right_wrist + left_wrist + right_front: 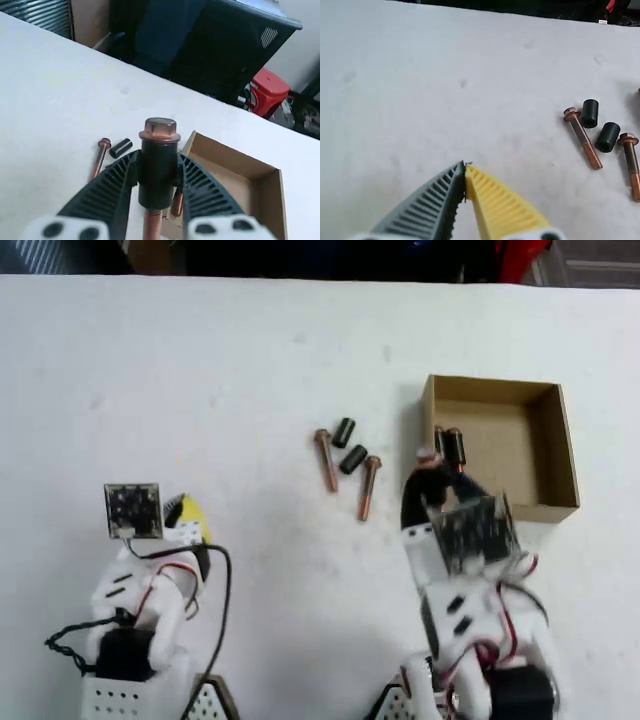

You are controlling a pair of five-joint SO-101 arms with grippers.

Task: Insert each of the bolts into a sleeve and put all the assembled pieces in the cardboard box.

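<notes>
- My R gripper (157, 162) was clamped on an assembled piece (160, 131): a copper hex-head bolt pushed thru a black cylindrical sleeve. The jaws were only as wide as the sleeve. The bolt head pointed away from the wrist, w/ the shank poking out the near end.
- By the high view, the piece was held right at the near-left corner of the open brown cardboard box (492, 390). I couldn't tell whether it had cleared the wall.
- Step in hand, as I judged it, was the drop-off. To do it well I'd carry fwd till the whole piece hung over the box floor and lower it close. I'd let go only then, so it couldn't catch the rim and roll out onto the white table (200, 370).
- Box contents: a dark-and-copper piece (455, 445) in that same near-left corner, prob. one already finished. Exact count was unclear, since my own load overlapped it.
- My L gripper (465, 170), one grey finger and one yellow, was shut tip to tip w/ nothing in it. It sat low over the table, well apart from the parts.
- Farther out, left of the box, lay a loose copper bolt (326, 460), a second bolt (368, 487) and a short black sleeve (344, 430). A second sleeve (352, 460) lay betw. the two bolts. None were joined, so approx. two assemblies were left.
</notes>
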